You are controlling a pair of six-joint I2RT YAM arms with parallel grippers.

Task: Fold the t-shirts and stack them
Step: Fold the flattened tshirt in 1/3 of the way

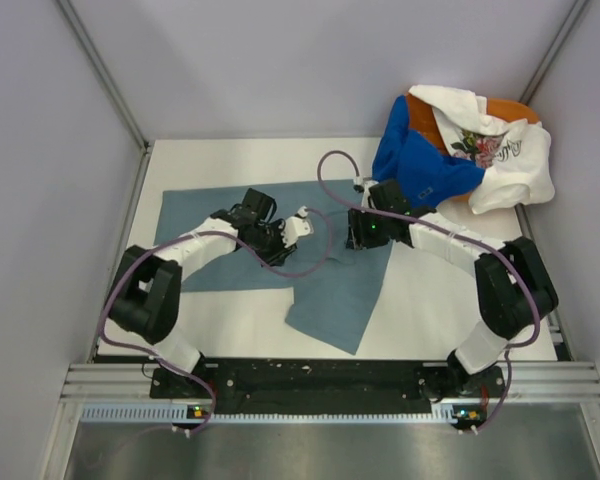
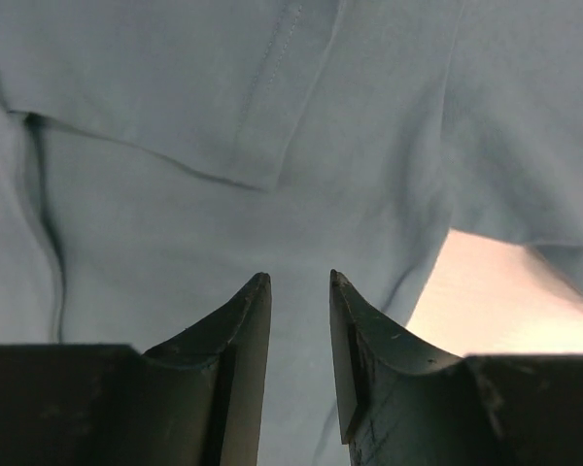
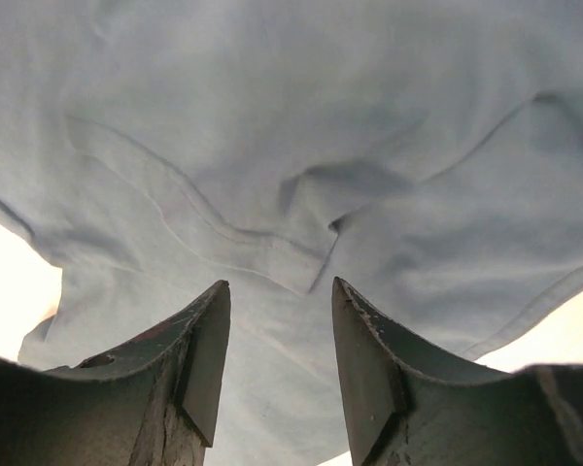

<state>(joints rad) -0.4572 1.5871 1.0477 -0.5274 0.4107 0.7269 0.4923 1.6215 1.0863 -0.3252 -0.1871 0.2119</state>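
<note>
At the left gripper [image 2: 299,280]: jaws parted, nothing between, low over the slate-blue t-shirt [image 1: 205,215]. At the right gripper [image 3: 277,283]: likewise apart and empty above the same cloth, possibly brushing it. Spread on the table [image 1: 430,300], one flap angled toward the near edge. Heaped at the far right corner: royal blue tee [image 1: 420,160], white floral tee [image 1: 505,160], orange tee [image 1: 512,108] beneath.

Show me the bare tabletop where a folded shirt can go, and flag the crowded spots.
Bare: the strip of table between the slate-blue shirt and the back wall; the patch between that shirt's right edge and the right arm. Crowded: the far right corner, piled with the royal blue shirt, the white floral shirt and the orange shirt.
</note>
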